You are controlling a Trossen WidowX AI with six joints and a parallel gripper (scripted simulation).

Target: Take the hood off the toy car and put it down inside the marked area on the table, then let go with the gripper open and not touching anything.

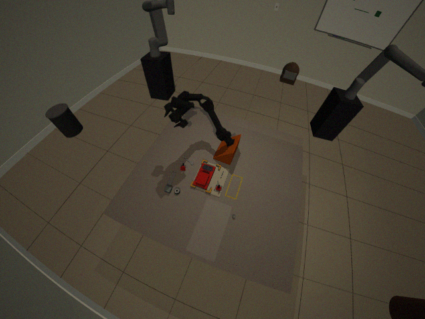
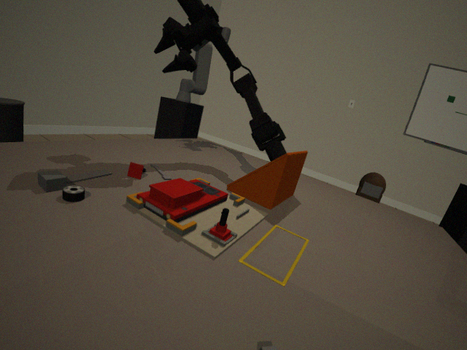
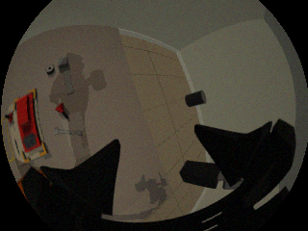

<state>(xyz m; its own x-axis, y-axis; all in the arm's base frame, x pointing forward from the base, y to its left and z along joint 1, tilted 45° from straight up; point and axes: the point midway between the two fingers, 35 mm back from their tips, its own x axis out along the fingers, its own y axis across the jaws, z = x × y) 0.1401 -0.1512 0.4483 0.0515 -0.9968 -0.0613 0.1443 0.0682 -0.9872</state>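
Observation:
The red toy car [image 1: 204, 176] [image 2: 199, 203] [image 3: 28, 122] sits between yellow corner brackets on a beige board [image 1: 219, 174] [image 2: 205, 249]. The raised red block [image 1: 202, 179] [image 2: 176, 192] on the car, apparently the hood, is in place; a dark patch shows beside it. The marked area, a yellow outline [image 1: 230, 197] [image 2: 262, 273], lies on the table beside the board, with nothing inside it. My gripper [image 1: 170, 121] [image 2: 159, 61] [image 3: 158, 137] is wide open and empty, high above the table and off to the car's side. It touches nothing.
The orange wedge [image 1: 226, 151] [image 2: 279, 181] under the arm's base stands close behind the board. A red piece with a black post [image 1: 218, 187] [image 2: 222, 230] stands on the board. A grey block [image 2: 52, 181], a wheel [image 2: 73, 193] and a red piece [image 2: 136, 170] lie beyond the car.

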